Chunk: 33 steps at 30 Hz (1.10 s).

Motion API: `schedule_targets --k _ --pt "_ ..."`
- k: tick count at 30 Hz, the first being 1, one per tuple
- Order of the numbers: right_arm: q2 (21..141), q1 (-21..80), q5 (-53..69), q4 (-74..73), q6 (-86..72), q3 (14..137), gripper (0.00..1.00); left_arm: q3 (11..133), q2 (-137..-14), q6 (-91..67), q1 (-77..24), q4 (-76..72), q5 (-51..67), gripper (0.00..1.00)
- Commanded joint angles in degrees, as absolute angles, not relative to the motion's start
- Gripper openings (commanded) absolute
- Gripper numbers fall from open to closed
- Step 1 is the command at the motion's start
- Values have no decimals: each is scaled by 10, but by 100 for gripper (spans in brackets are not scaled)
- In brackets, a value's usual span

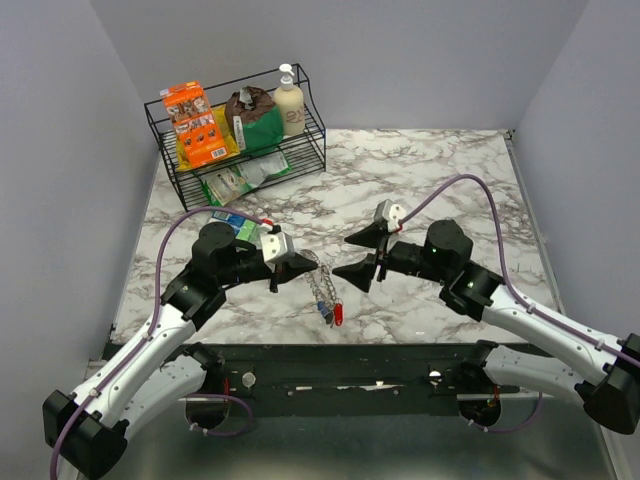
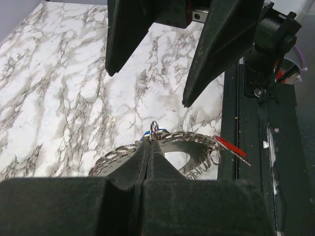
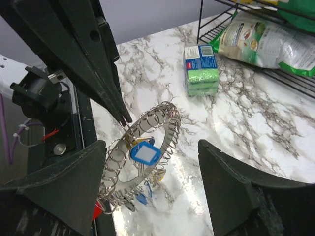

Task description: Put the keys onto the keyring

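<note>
The keyring (image 1: pixel 320 283) is a flat silver loop edged with many small split rings. My left gripper (image 1: pixel 296 266) is shut on one small ring at its top (image 2: pixel 150 142) and holds it hanging above the table. A blue-headed key (image 3: pixel 144 153) hangs inside the loop. A red key (image 1: pixel 338 315) and another blue key (image 3: pixel 141 198) dangle at the bottom, with a yellow one (image 3: pixel 159 175) behind. My right gripper (image 1: pixel 340 257) is open and empty, its jaws spread to the right of the keyring (image 3: pixel 165 118), not touching it.
A black wire rack (image 1: pixel 240 130) with boxes, bags and a bottle stands at the back left. A green and blue sponge pack (image 1: pixel 232 225) lies in front of it, just behind my left arm. The table's dark front rail (image 2: pixel 251 162) is just in front of the keys.
</note>
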<state>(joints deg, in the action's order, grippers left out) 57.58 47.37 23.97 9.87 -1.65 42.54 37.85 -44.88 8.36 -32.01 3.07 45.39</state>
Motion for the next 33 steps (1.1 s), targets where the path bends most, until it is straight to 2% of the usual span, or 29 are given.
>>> schedule_targets --k 1,12,17,23,26,33 --pt "540 468 225 119 -5 403 85 406 -438 98 -324 20 481 0" --pt "498 439 432 204 6 363 85 400 -429 84 -331 -26 537 0" --pt "520 439 508 235 -27 379 78 389 -427 51 -338 -65 546 0" --pt "561 440 531 271 -70 391 68 384 -432 38 -351 -94 533 0" --pt "564 439 517 308 -98 377 67 388 -436 39 -358 -93 529 0" --pt "557 439 488 295 -91 377 66 388 -439 40 -367 -96 526 0"
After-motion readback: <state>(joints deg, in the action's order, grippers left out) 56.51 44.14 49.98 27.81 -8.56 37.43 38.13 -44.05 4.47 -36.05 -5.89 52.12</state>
